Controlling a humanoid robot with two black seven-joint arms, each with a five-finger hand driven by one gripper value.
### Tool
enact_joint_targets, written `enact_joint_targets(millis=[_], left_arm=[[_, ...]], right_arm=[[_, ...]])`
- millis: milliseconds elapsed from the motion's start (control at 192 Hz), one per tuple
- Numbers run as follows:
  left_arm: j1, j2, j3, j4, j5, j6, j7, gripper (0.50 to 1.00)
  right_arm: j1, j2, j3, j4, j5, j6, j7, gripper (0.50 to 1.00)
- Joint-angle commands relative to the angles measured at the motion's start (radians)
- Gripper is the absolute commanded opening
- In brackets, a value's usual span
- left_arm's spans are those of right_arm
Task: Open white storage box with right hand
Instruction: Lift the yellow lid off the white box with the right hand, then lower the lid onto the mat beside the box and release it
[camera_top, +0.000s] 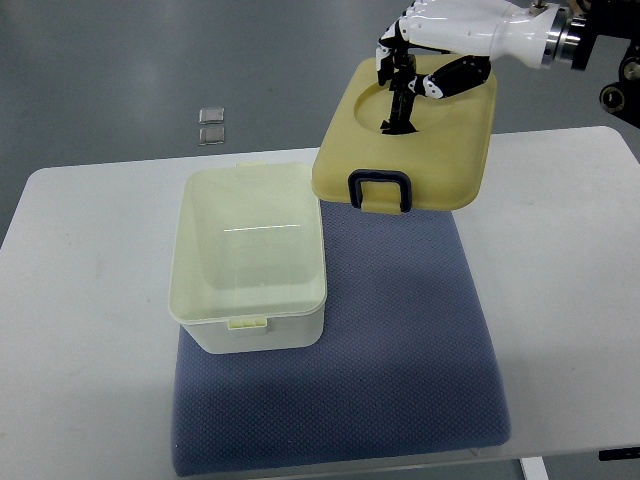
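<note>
Lid off, box open: the right hand (420, 62) holds the yellow lid (410, 135) up and aside.

Its fingers grip the lid near its middle, carrying it clear to the right of the white storage box (248, 260), which sits open and looks empty on a blue mat (400, 350) on the white counter (570, 260); grey floor (150, 70) lies beyond, with two small clear items (211, 125).

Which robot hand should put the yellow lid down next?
The right hand. It comes in from the right and already holds the yellow lid up, off the open white box. No left hand is in sight, so only the right one can set it down.
</note>
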Motion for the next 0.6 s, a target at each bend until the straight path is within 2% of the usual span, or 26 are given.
enact_joint_targets(millis=[0, 281, 597], left_arm=[[0.0, 0.0, -0.001, 0.0, 0.0, 0.0, 0.0, 1.0], [0.002, 0.0, -0.001, 0.001, 0.0, 0.0, 0.0, 1.0], [0.002, 0.0, -0.001, 0.0, 0.0, -0.001, 0.001, 1.0]], right_arm=[[-0.039, -0.047, -0.001, 0.003, -0.005, -0.005, 0.0, 0.5], [-0.191, -0.056, -0.013, 0.001, -0.052, -0.106, 0.0, 0.5], [-0.327, 0.005, -0.013, 0.003, -0.138, -0.192, 0.0, 0.5]])
